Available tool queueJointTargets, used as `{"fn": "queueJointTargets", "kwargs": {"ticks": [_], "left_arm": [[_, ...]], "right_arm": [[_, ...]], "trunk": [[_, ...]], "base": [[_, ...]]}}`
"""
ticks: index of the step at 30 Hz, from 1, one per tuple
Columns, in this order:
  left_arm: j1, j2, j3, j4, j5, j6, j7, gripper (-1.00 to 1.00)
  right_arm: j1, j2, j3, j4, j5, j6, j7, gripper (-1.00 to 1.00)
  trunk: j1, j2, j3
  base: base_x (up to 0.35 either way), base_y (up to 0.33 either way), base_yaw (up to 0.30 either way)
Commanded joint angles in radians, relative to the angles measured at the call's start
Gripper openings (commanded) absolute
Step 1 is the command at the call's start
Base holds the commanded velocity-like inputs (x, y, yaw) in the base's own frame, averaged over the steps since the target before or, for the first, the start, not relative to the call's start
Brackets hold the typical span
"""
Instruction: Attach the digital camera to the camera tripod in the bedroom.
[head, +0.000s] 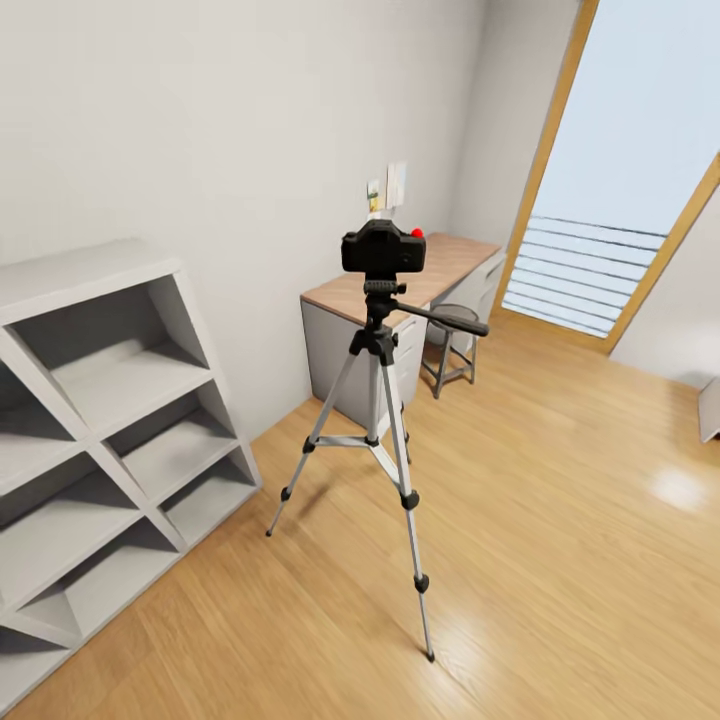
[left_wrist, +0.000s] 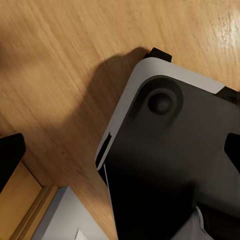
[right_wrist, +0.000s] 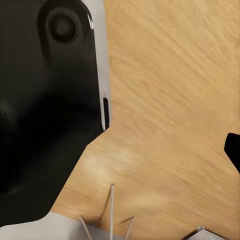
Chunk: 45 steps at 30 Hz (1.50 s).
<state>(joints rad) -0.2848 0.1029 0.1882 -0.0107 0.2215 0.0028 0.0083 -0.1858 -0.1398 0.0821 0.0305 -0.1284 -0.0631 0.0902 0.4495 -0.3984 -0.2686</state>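
We see the digital camera (head: 383, 248) sitting on top of the camera tripod (head: 378, 420), which stands on the wood floor (head: 560, 520) between the white shelves (head: 110, 440) and the far desk (head: 420, 270). We cannot tell how our pincers are set.

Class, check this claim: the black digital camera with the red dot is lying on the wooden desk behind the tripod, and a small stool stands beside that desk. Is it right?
One part is wrong. The digital camera is not on the desk; it sits on the head of the camera tripod, as the head view shows. The stool does stand beside the desk.
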Motion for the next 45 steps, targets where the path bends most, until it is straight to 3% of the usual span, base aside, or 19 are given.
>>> {"fn": "queueJointTargets", "kwargs": {"ticks": [1, 45], "left_arm": [[-0.001, 0.0, 0.005, 0.0, 0.003, 0.0, 0.001, 1.0], [-0.001, 0.0, 0.005, 0.0, 0.004, 0.0, 0.001, 1.0]], "right_arm": [[-0.001, 0.0, 0.008, 0.003, -0.01, -0.006, 0.005, 1.0], [-0.001, 0.001, 0.011, 0.003, -0.005, -0.005, 0.006, 1.0]], "trunk": [[0.001, -0.002, 0.0], [0.001, -0.002, 0.072]], "base": [[0.0, 0.0, 0.0], [0.0, 0.0, 0.0]]}}
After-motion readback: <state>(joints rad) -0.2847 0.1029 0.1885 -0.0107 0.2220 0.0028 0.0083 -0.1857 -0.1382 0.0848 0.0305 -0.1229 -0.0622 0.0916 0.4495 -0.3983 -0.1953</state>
